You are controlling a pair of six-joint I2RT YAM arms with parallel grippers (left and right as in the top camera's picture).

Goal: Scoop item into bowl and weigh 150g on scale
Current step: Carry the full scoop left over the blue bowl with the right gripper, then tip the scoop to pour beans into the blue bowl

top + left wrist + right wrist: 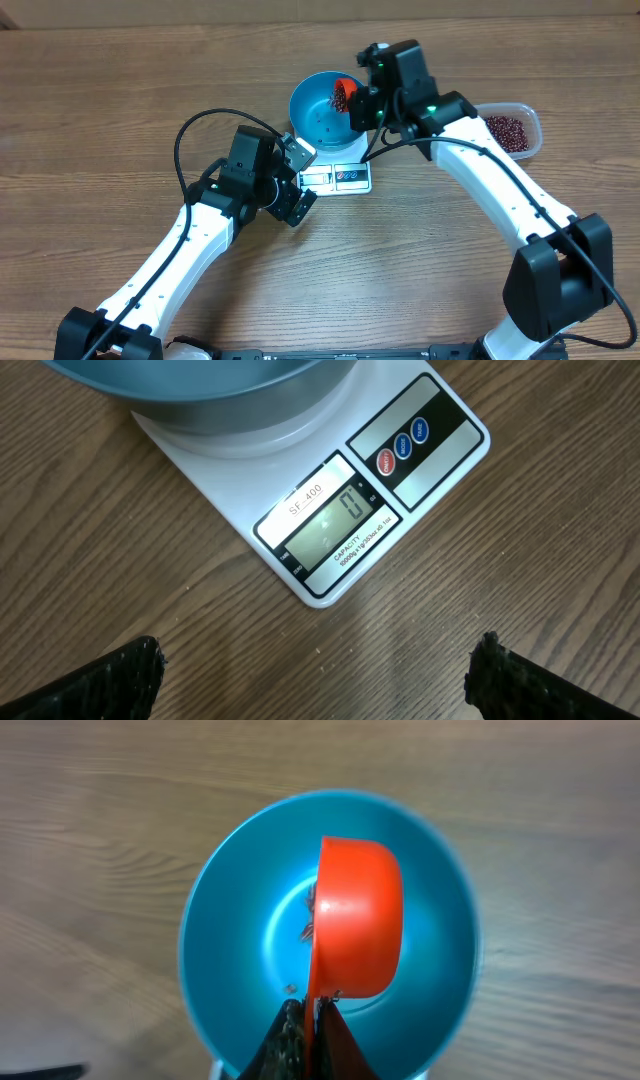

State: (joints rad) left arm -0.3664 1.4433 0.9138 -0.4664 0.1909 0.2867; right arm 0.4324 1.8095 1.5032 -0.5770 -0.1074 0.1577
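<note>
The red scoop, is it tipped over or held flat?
Tipped. The red scoop is turned on its side above the blue bowl, held by the right gripper, a few beans beside its rim.

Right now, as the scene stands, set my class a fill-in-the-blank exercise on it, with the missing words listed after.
1. The bowl standing on the white scale is ____ in colour.
2. The orange-red scoop, tipped over the bowl, is gripped by the ____ arm's tool.
3. The left tool, near the scale's display, is ____ and holds nothing.
4. The clear tub holds dark red ____.
Missing words: blue; right; open; beans.
</note>
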